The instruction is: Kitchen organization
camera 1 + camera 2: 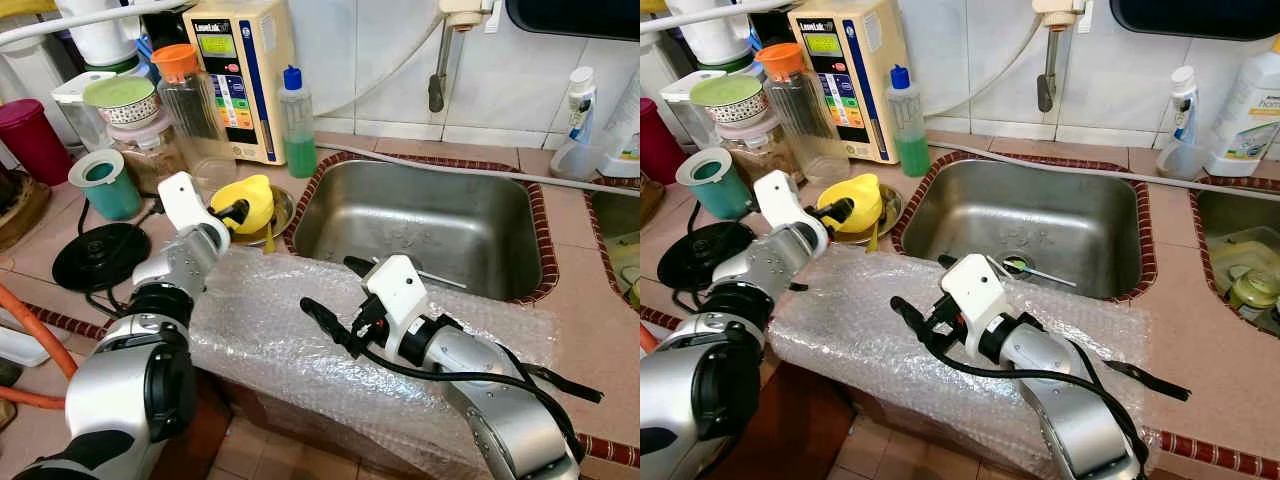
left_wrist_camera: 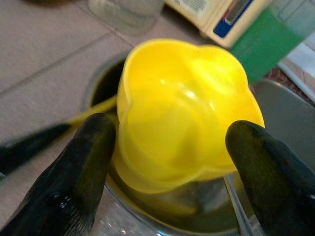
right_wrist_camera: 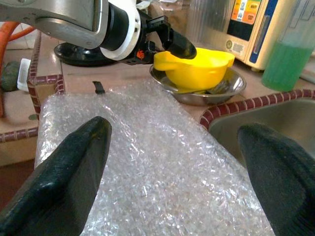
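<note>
My left gripper spreads wide around the yellow lobed plastic bowl, upright in a steel dish; contact unclear. My right gripper hangs wide over bubble wrap.

The yellow bowl hides most of the metal dish beneath it. Bubble wrap covers the worktop's front edge. The second sink is cut off by the frame.
</note>
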Controlling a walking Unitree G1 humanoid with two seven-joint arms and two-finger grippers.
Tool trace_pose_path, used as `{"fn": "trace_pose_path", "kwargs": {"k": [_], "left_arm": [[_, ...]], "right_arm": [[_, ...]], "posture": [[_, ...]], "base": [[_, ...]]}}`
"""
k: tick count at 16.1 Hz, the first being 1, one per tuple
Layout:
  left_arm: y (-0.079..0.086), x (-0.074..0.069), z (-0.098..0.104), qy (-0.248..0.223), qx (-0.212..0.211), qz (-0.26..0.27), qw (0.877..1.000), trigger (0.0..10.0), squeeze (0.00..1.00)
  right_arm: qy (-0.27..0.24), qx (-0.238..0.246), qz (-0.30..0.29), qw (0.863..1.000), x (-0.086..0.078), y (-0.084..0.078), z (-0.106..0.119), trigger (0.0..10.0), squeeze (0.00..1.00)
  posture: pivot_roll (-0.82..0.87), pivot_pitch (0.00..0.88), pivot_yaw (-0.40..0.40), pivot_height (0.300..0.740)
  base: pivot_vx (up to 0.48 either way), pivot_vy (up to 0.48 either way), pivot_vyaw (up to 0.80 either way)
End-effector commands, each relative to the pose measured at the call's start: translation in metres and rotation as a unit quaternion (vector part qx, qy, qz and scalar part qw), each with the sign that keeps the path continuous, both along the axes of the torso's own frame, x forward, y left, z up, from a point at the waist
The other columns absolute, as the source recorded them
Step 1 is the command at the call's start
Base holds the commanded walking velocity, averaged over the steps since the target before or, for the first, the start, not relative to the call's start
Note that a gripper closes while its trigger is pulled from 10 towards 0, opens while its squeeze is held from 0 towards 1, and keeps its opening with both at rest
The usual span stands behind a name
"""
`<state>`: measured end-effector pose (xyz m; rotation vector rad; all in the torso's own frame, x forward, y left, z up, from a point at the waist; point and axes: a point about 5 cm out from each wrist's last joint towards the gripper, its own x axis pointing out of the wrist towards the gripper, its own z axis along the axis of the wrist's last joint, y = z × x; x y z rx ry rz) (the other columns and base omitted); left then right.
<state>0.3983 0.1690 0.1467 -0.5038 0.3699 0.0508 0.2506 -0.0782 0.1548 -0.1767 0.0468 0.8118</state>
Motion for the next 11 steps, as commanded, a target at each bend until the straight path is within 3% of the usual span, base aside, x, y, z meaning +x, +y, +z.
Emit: {"fn": "trace_pose_path", "kwargs": {"k": [1, 11], "left_arm": [[-0.0001, 0.0037, 0.0091, -0.006, -0.007, 0.002, 1.0, 0.0, 0.0], [0.0069, 0.0025, 0.0055, 0.014, -0.038, 0.031, 0.999, 0.0, 0.0]], "right_arm": [[-0.008, 0.002, 0.009, 1.0, -0.0024, 0.002, 0.0061, 10.0, 0.0], [-0.011, -0.007, 0.012, 1.0, 0.0059, 0.0012, 0.0055, 10.0, 0.0]], "posture": [[-0.07, 0.0, 0.142, 0.74], [-0.03, 0.0, 0.122, 0.74]], "base": [[0.0, 0.0, 0.0], [0.0, 0.0, 0.0]]}}
